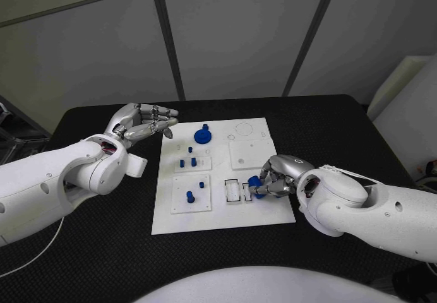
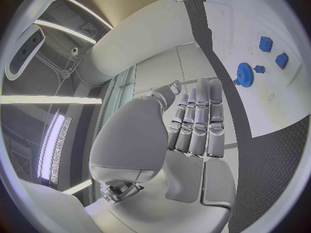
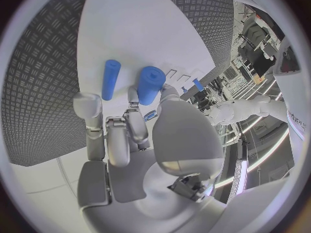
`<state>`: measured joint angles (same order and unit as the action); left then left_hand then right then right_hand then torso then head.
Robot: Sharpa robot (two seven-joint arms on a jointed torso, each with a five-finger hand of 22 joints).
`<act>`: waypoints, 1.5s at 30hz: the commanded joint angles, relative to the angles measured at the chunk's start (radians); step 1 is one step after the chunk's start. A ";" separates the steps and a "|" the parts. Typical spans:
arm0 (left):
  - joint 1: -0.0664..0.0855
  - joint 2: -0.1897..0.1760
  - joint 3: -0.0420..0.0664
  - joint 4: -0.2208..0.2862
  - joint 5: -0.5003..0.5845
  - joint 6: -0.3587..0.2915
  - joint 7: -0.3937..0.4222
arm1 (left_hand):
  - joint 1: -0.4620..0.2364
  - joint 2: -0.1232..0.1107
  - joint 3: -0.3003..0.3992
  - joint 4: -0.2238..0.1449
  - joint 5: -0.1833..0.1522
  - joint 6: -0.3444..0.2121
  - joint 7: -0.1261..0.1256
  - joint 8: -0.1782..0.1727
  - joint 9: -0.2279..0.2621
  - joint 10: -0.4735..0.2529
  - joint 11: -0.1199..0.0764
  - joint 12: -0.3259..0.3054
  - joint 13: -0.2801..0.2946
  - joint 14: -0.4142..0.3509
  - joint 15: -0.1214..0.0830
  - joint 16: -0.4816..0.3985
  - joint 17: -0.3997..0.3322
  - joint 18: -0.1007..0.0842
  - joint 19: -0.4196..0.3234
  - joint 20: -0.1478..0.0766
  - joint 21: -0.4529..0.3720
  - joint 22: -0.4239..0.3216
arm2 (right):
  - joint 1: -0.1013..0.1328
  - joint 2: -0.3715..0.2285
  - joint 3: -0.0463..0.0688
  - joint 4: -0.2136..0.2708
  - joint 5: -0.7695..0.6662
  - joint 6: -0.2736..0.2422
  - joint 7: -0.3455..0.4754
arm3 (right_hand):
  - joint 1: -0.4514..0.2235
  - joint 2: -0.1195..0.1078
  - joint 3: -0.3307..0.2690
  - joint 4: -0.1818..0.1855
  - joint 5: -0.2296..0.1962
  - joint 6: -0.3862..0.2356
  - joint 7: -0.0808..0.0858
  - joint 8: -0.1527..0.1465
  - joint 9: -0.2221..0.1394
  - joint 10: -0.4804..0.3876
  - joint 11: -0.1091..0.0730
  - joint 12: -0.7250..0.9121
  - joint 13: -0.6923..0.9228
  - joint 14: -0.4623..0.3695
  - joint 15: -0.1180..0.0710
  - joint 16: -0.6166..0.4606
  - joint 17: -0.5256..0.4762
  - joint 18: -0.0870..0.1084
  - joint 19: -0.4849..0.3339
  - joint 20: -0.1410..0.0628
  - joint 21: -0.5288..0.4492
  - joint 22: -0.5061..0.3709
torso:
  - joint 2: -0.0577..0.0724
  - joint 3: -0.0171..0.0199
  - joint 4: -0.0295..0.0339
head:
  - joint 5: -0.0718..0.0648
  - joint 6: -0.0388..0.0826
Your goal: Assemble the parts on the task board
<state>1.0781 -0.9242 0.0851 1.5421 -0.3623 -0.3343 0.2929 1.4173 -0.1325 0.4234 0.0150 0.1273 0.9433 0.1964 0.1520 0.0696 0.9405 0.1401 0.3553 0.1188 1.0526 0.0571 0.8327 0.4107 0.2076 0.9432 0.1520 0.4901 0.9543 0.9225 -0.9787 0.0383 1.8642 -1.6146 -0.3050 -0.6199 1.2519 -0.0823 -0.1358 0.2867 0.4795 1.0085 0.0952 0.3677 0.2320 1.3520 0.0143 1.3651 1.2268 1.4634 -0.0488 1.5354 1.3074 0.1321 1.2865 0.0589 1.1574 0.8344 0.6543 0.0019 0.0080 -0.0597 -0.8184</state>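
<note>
Nearest the robot, the right hand (image 1: 276,177) hovers over the right edge of the white task board (image 1: 223,218), its fingers curled around a small blue cylindrical part (image 1: 256,185) that it holds just beside a white slotted fixture (image 1: 235,190) on the board's lower right. In the right wrist view that blue part (image 3: 150,85) sits pinched at the fingertips (image 3: 132,94), with a second, slimmer blue peg (image 3: 111,79) lying just beside it against the board (image 3: 155,26). Left of the fixture, a blue peg (image 1: 189,197) stands in a raised white block (image 1: 192,193). Further back, two short blue pegs (image 1: 187,163) stand in another white block, and a plain square white plate (image 1: 249,153) lies to their right. Beyond these, a blue gear (image 1: 202,136) lies near the board's far edge. At the far left, the left hand (image 1: 143,124) hovers over the black table (image 1: 364,139) just off the board's far left corner, holding nothing, its fingers loosely extended side by side.
</note>
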 commanded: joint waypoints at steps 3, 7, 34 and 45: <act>0.001 -0.001 0.001 0.001 0.001 0.011 0.001 | 0.000 0.008 -0.003 -0.003 -0.003 -0.003 0.004 0.006 0.000 -0.005 -0.002 0.003 -0.002 -0.004 0.003 -0.004 -0.002 -0.027 0.001 0.005 -0.006 -0.001 | -0.007 -0.024 -0.007 0.015 0.066 -0.061 -0.034 | 0.036 0.016 0.005 -0.001 0.056 0.006 -0.013 0.015 0.010 0.008 -0.007 0.000 0.010 0.093 -0.010 0.002 0.200 -0.005 0.005 -0.009 0.006 0.010 | 0.000 -0.0003 -0.0004 | 0.003 0.000; 0.001 0.000 0.001 0.001 0.001 0.013 0.000 | 0.000 0.008 -0.003 -0.003 -0.002 -0.003 0.004 0.006 0.000 -0.006 -0.002 0.004 -0.002 -0.004 0.003 -0.004 -0.002 -0.027 0.002 0.005 -0.006 -0.001 | -0.006 -0.038 -0.006 0.036 0.087 -0.106 -0.023 | 0.037 0.021 0.004 0.001 0.068 0.006 -0.013 0.018 0.012 0.011 -0.008 0.001 0.013 0.094 -0.011 0.003 0.203 -0.006 0.007 -0.010 0.009 0.014 | -0.002 -0.0013 -0.0012 | 0.003 0.002; 0.001 0.005 0.001 0.002 0.001 0.019 -0.004 | 0.001 0.009 -0.003 -0.003 -0.002 -0.003 0.004 0.006 0.000 -0.007 -0.002 0.004 -0.002 -0.004 0.003 -0.004 -0.002 -0.027 0.002 0.005 -0.006 -0.001 | -0.005 0.019 -0.005 0.071 0.159 -0.172 0.021 | 0.003 0.024 -0.024 0.005 0.072 0.017 -0.022 0.041 0.031 0.018 -0.015 0.000 0.022 0.099 -0.017 0.015 0.224 -0.009 0.015 -0.015 0.020 0.031 | 0.001 -0.0018 0.0030 | 0.015 0.005; 0.001 0.006 0.001 0.005 0.001 0.019 -0.005 | 0.001 0.009 -0.003 -0.003 -0.002 -0.003 0.004 0.006 0.000 -0.007 -0.002 0.004 -0.002 -0.004 0.003 -0.004 -0.002 -0.027 0.002 0.005 -0.006 -0.001 | -0.005 0.079 -0.004 0.032 0.173 -0.099 0.012 | -0.015 0.028 -0.035 0.006 0.050 0.020 -0.026 0.051 0.041 0.020 -0.018 -0.001 0.025 0.099 -0.019 0.015 0.224 -0.009 0.015 -0.017 0.021 0.033 | 0.001 -0.0013 0.0003 | 0.026 0.002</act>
<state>1.0777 -0.9185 0.0851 1.5435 -0.3623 -0.3256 0.2853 1.4175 -0.1327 0.4234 0.0150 0.1273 0.9433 0.1964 0.1520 0.0696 0.9407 0.1400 0.3553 0.1180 1.0525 0.0571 0.8327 0.4100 0.2076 0.9432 0.1521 0.4901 0.9545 0.9161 -0.9025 0.0332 1.8993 -1.4560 -0.4468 -0.6136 1.2470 -0.0548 -0.1654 0.2941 0.5335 1.0285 0.0750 0.4133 0.2743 1.3686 -0.0020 1.3651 1.2500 1.4669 -0.0593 1.5470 1.3081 0.1321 1.2992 0.0462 1.1737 0.8669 0.6557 -0.0003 0.0108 -0.0367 -0.8164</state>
